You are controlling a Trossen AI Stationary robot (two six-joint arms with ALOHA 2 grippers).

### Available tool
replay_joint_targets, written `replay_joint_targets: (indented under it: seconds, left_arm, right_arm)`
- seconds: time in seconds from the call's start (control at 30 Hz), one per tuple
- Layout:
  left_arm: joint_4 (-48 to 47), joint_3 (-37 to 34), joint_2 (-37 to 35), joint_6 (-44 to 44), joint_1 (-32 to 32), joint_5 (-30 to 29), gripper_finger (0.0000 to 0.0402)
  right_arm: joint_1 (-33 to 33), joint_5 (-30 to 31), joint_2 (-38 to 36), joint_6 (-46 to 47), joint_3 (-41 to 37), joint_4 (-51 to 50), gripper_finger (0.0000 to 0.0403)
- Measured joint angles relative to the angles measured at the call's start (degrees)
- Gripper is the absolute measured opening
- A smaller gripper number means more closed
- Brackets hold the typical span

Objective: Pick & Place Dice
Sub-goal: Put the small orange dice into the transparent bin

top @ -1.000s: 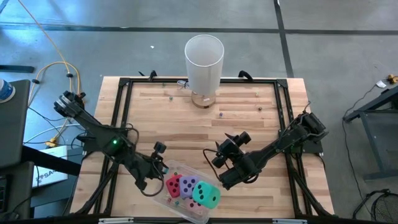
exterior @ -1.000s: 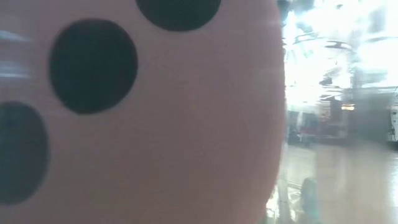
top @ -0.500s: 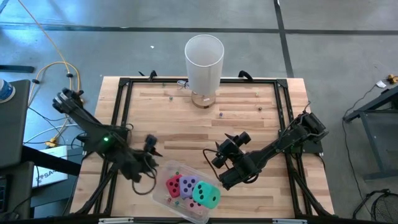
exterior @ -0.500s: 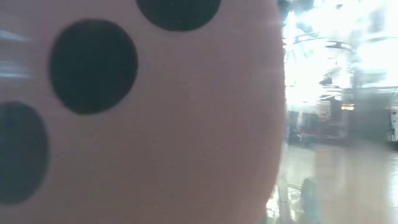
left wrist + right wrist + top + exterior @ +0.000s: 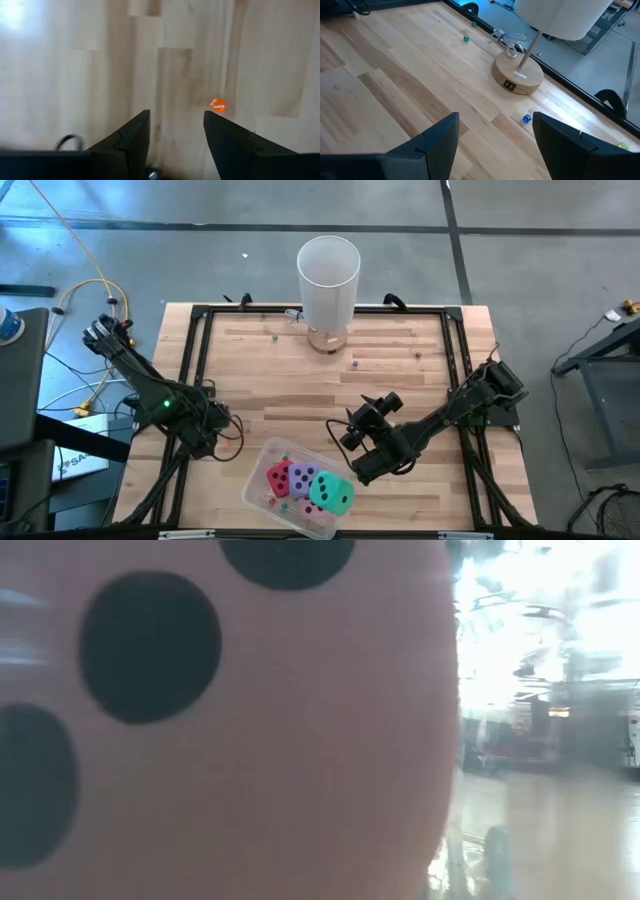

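A: Surface?
B: A light wood-plank table (image 5: 300,370) framed in black is seen from above. A white lamp (image 5: 328,275) on a round wooden base is set at the far edge, and tiny coloured dice are scattered near it. Grey concrete floor is seen all round, with yellow cable at the left.

A: Dice?
B: Four large ones are found in a clear tray (image 5: 258,480) at the near edge: red die (image 5: 279,477), purple die (image 5: 303,476), pink die (image 5: 312,507), teal-green die (image 5: 333,493), packed touching. The low view is mostly blocked by a pink face with dark pips; a bright blurred room is seen beyond it.

A: Grippers?
B: The left gripper (image 5: 175,127) is held low over bare wood near the table's left side, left of the tray, fingers parted, nothing gripped; a small orange die (image 5: 217,105) is seen just ahead. The right gripper (image 5: 495,127) is parked right of the tray, fingers apart, nothing held, pointed toward the lamp base.
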Motion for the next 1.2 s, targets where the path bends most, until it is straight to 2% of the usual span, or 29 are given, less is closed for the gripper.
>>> replay_joint_targets:
  seconds: [0.1, 0.23, 0.47, 0.63, 0.83, 1.2]
  left_arm:
    - [6.64, -5.18, 0.72, -0.26, -0.74, 3.71, 0.0176]
    - [9.85, -7.39, 2.68, -0.05, -0.8, 7.29, 0.0176]
    - [16.64, -7.62, 6.01, -0.04, -0.79, 7.32, 0.0176]
    - [17.76, -7.64, 9.07, -0.67, -0.78, 10.29, 0.0176]
    - [19.57, -7.67, 13.07, 1.62, -0.78, 10.37, 0.0176]
    - [23.55, -10.61, 14.25, 1.76, -0.8, 10.51, 0.0176]
  right_arm:
    - [0.01, 0.02, 0.0, 0.0, 0.0, 0.61, 0.0243]
    - [0.01, -0.65, 0.0, 0.0, 0.0, 0.9, 0.0243]
    - [0.29, -1.12, 0.0, 0.0, 0.0, 1.64, 0.0243]
    - [0.45, -1.16, 0.0, -0.02, 0.0, 1.87, 0.0243]
    - [0.45, -1.16, 0.0, -0.02, 0.0, 1.92, 0.0243]
    - [0.45, -1.57, 0.0, -0.04, 0.0, 2.77, 0.0243]
